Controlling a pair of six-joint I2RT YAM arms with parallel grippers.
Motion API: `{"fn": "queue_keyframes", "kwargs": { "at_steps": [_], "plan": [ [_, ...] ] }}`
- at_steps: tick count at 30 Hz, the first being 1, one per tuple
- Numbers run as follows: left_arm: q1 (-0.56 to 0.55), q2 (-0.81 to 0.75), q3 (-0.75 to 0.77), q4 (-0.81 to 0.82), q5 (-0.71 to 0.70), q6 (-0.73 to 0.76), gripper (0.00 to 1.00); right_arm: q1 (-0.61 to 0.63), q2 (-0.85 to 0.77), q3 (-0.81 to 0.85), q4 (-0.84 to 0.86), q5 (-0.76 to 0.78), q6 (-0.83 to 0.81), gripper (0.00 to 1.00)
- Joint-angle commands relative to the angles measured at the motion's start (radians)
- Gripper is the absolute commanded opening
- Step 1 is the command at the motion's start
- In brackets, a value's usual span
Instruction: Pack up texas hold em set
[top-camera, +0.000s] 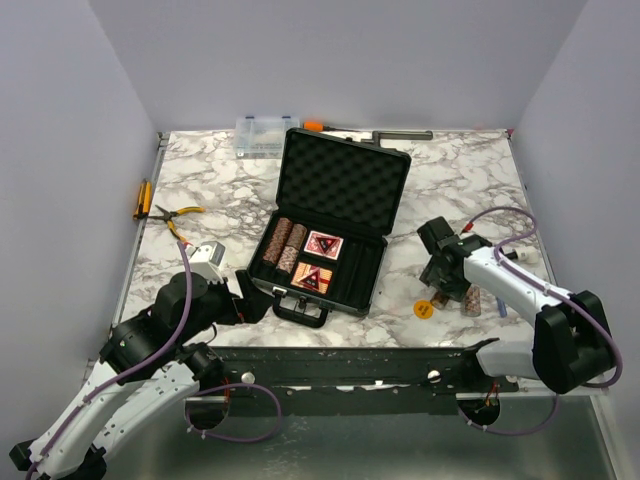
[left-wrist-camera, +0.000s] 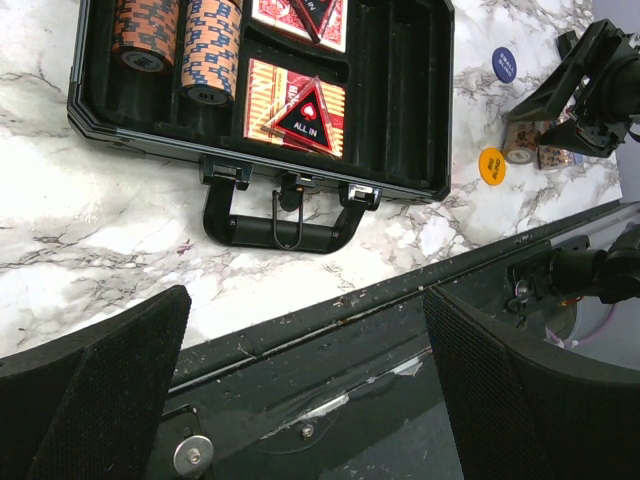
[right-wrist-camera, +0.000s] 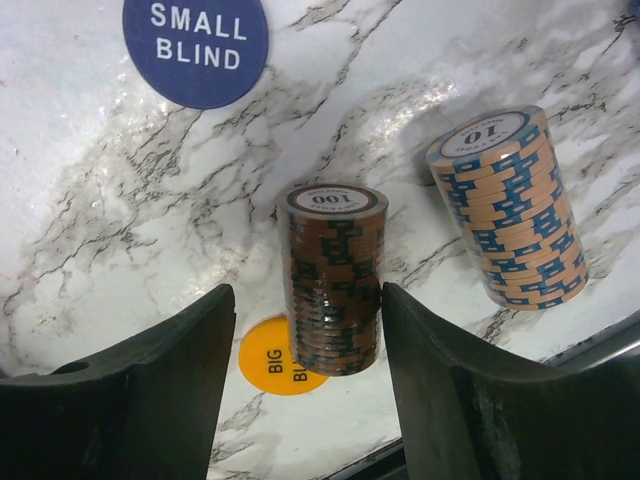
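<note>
The 100 chip stack (right-wrist-camera: 333, 280) is seen on its side on the counter (right-wrist-camera: 100, 200) betw. the right fingers (right-wrist-camera: 150, 400), which are apart, not yet clamped. The left fingers (left-wrist-camera: 90, 400) are apart w/ nothing held; the case (left-wrist-camera: 420, 120) lies ahead of them.

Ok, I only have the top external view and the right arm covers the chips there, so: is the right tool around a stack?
Observer: Yes. The right wrist view shows the dark 100 chip stack on its side between the right tool's open fingers, with a gap on the left only.
Operator: Any other stack close by?
Observer: One. A lighter stack marked 10 lies outside the fingers, apart from the first.
Operator: And the yellow disc I see?
Observer: The yellow disc lies flat. Its print starts BIG BL, and the 100 chip stack hides the rest.
</note>
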Motion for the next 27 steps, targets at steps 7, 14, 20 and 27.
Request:
{"fn": "queue_keyframes", "kwargs": {
  "at_steps": [7,14,20,27],
  "plan": [
    [0.005,0.014,-0.010,0.012,0.022,0.017,0.99,-0.035,0.020,-0.022,0.046,0.036,-0.018,0.61],
    [0.004,0.015,-0.010,0.012,0.022,0.017,0.98,-0.048,0.031,-0.052,0.077,0.017,-0.015,0.57],
    [0.005,0.015,-0.010,0.012,0.022,0.018,0.98,-0.054,0.041,-0.064,0.101,0.020,-0.028,0.51],
    [0.005,0.015,-0.010,0.013,0.023,0.017,0.98,-0.056,0.043,-0.076,0.113,0.013,-0.027,0.46]
  ]
}}
